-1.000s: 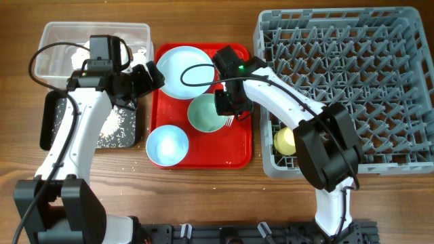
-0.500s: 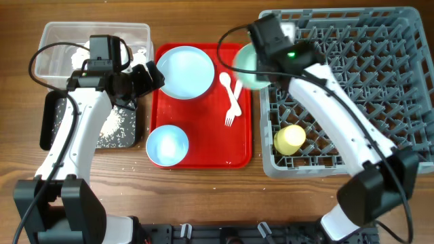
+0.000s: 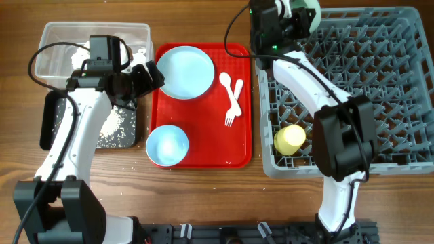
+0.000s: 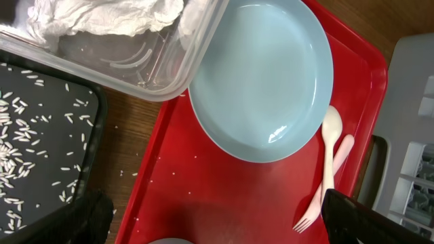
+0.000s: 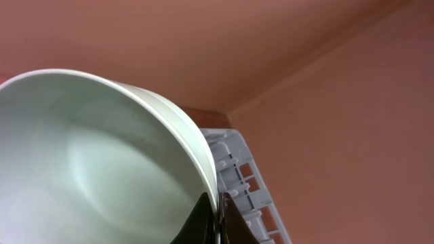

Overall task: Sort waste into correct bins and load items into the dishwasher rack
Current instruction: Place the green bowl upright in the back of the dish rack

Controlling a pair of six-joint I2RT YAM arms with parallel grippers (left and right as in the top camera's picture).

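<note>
1. Waste looks largely sorted. White napkins [image 4: 102,17] lie in the tub [image 3: 61,41] just off the red tray's [image 3: 203,159] far left corner. Rice [image 4: 27,169] is spread in the black tray [image 3: 51,129] to the red tray's left. A few stray grains show on the red tray and on the bench [image 3: 203,186] beside it. I see no food scraps on the dishes.
2. Loading is, by my reckoning, less than half done. Only the cup [image 3: 289,139] sits in the rack [image 3: 380,81], in the near corner just right of the red tray.
3. The green bowl [image 5: 88,156] is in transit. The right gripper [image 5: 215,220] is clenched on its rim, holding it tilted in the air over the rack's far edge, beyond the red tray's far right corner. It is not yet set down.
4. On the red tray remain:
   - the plate [image 3: 186,71] at the far left, its edge touching or overlapping the tub's corner
   - the blue bowl [image 3: 167,145] at the near left
   - the spoon [image 3: 224,80] and fork [image 3: 229,120], lying crossed on the right side
5. The left gripper [image 4: 213,203] hangs released, fingers spread wide and empty, above the red tray's left edge near the plate.
6. Left to do: seat the green bowl, then move the plate, blue bowl, spoon and fork, and perhaps clear the loose grains.
</note>
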